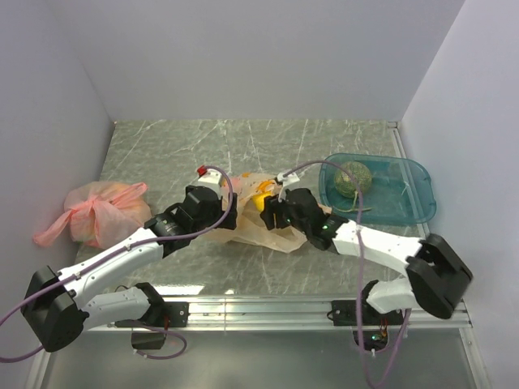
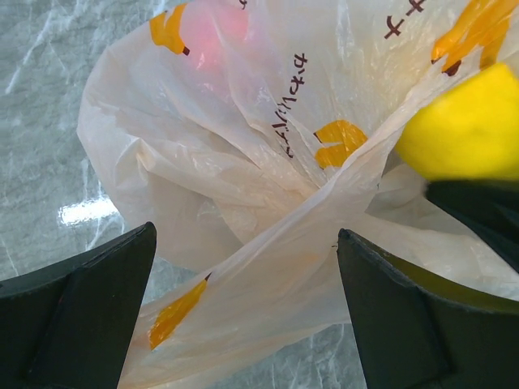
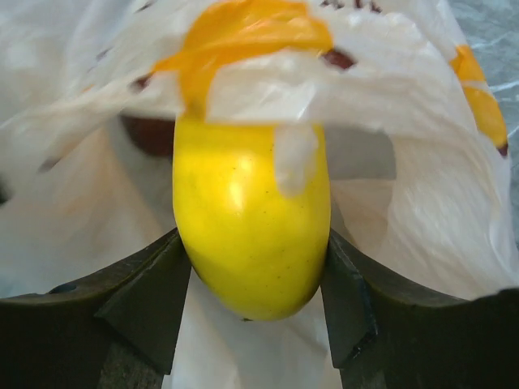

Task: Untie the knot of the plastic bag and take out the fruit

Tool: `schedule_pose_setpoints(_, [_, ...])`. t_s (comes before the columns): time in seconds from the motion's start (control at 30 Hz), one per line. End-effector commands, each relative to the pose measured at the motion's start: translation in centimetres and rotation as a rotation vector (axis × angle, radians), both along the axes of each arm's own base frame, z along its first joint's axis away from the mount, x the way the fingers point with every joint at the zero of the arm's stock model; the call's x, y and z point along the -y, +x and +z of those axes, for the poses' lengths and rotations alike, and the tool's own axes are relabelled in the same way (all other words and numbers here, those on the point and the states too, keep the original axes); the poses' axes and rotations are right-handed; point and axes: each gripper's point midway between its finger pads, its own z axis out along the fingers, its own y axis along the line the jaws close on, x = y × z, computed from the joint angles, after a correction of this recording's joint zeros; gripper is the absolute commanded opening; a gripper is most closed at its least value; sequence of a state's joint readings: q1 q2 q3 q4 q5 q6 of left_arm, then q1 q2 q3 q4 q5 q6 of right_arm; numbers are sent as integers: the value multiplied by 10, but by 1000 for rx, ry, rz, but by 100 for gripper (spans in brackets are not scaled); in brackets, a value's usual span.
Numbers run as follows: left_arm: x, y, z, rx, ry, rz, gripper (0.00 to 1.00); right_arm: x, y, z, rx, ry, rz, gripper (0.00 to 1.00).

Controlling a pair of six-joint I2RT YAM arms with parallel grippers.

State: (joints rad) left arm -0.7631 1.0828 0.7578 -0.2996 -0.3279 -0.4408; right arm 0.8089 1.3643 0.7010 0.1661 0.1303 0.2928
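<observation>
The plastic bag (image 1: 247, 220) lies crumpled at mid table, beige with orange marks. My right gripper (image 3: 255, 253) reaches into its mouth and is shut on the yellow fruit (image 3: 250, 227), a finger pressing each side. That yellow fruit (image 2: 466, 126) also shows in the left wrist view, and in the top view (image 1: 261, 200). My left gripper (image 2: 247, 304) is open, its jaws astride a stretched strip of the bag (image 2: 268, 267) without pinching it. A dark red fruit (image 3: 150, 134) sits deeper in the bag. The netted melon (image 1: 354, 177) lies in the teal tray (image 1: 413, 198). The knot of the pink bag is in view.
A tied pink bag (image 1: 97, 212) rests by the left wall. The teal tray sits at the right, close to the right wall. White walls close in the table on three sides. The two arms meet over the bag.
</observation>
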Motion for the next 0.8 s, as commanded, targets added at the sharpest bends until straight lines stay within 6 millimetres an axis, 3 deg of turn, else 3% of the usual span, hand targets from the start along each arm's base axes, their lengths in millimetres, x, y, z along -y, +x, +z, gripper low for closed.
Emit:
schedule_pose_setpoints(0.0, [6,14,32,75,-63,43,99,3,-21,28,51,21,108,0])
schedule_pose_setpoints(0.2, [9,20,43,96,-84,60,99,10,-53,56,66,18,260,0])
schedule_pose_setpoints(0.33, [15,19,46,101,-87,15,99,38,-45,71,81,-7,161,0])
schedule_pose_setpoints(0.5, [17,18,48,94,-57,-17,99,102,-2,104,161,26,-167,0])
schedule_pose_setpoints(0.63, [18,20,49,100,11,-70,99,184,39,121,196,55,-559,0])
schedule_pose_setpoints(0.7, [20,22,50,102,37,-93,99,218,47,121,199,61,-717,0])
schedule_pose_setpoints(0.73, [20,23,50,110,62,-110,99,253,51,120,202,61,-853,0])
schedule_pose_setpoints(0.77, [21,25,50,114,71,-117,99,267,52,120,193,104,-927,0])
